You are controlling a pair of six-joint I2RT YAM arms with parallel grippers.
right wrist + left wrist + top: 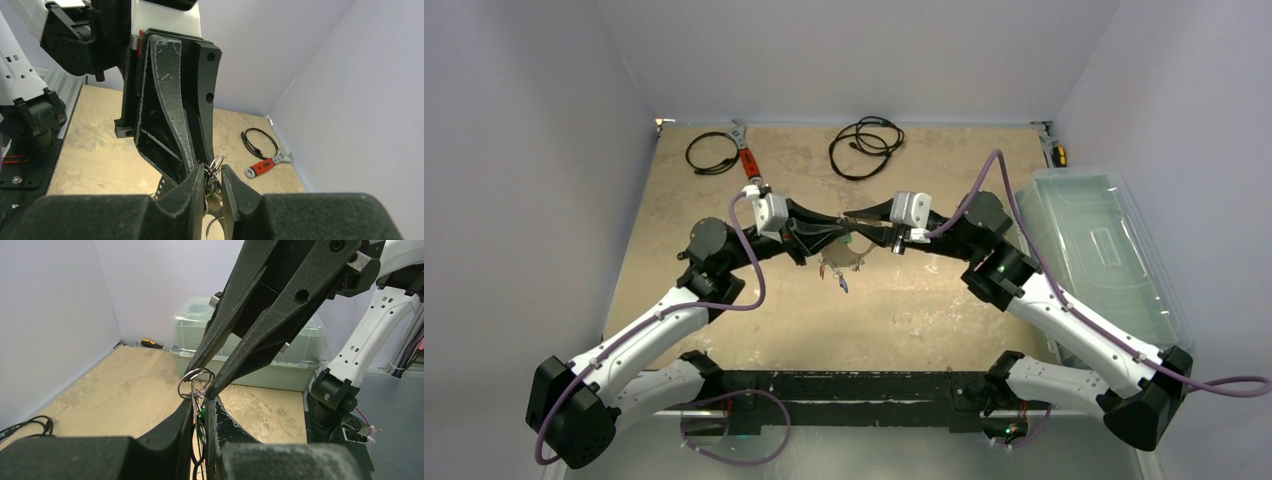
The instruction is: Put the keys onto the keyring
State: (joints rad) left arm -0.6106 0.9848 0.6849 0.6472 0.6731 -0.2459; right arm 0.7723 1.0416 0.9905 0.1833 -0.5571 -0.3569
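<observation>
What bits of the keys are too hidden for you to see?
Top view: the keys are too small to count.
Left wrist view: the left pincer covers all but some wire loops and a green tag.
Right wrist view: the right pincer hides most of them; the bottom edge cuts off the rest.
</observation>
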